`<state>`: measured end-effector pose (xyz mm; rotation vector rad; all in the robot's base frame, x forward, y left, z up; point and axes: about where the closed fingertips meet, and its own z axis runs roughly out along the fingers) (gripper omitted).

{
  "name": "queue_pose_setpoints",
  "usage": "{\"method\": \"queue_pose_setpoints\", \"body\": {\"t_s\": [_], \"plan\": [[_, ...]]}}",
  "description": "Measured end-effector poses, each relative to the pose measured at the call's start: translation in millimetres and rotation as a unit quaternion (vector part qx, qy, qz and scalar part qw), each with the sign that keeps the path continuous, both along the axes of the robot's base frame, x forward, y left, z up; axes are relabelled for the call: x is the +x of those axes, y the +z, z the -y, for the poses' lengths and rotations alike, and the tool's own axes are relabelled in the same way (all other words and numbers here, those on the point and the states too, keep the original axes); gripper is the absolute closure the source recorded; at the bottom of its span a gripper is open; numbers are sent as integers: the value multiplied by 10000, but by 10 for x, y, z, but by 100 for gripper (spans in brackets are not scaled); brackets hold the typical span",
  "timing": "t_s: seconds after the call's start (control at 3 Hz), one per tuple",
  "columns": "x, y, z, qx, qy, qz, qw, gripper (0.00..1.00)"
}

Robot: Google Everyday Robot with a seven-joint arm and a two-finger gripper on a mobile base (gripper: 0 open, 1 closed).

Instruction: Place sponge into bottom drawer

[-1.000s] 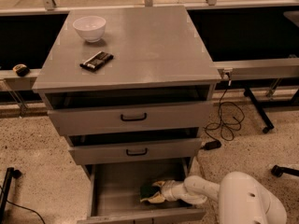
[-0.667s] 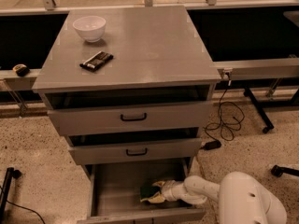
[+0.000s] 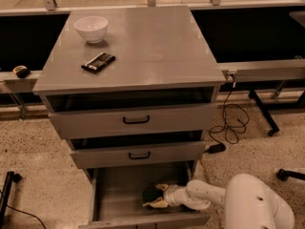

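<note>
A smooth white bowl [image 3: 90, 28] and a flat black packet [image 3: 98, 62] sit on the dull grey metal tabletop [image 3: 157, 46], out of the way. Below, the bottom drawer [image 3: 116, 194] is pulled out, a plain grey tray. Low inside it, right of centre, is the sponge [image 3: 149, 193], dark green side showing. The pincer [image 3: 155, 196] is wide open around it, the pale fingers either side, probably letting go.
</note>
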<state>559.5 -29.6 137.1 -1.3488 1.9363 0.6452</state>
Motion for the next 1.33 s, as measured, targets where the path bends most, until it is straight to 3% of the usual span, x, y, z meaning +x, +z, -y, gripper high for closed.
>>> {"method": "queue_pose_setpoints", "body": {"t_s": [0.33,0.67,1.0,1.33], "plan": [[-23,171,-25,-6,57,201,9998,0],[-91,491,9,203,94,468,9987,0],[-209,921,195,429,15,698,9966,0],[-257,895,250,420,-39,660,9969,0]]}}
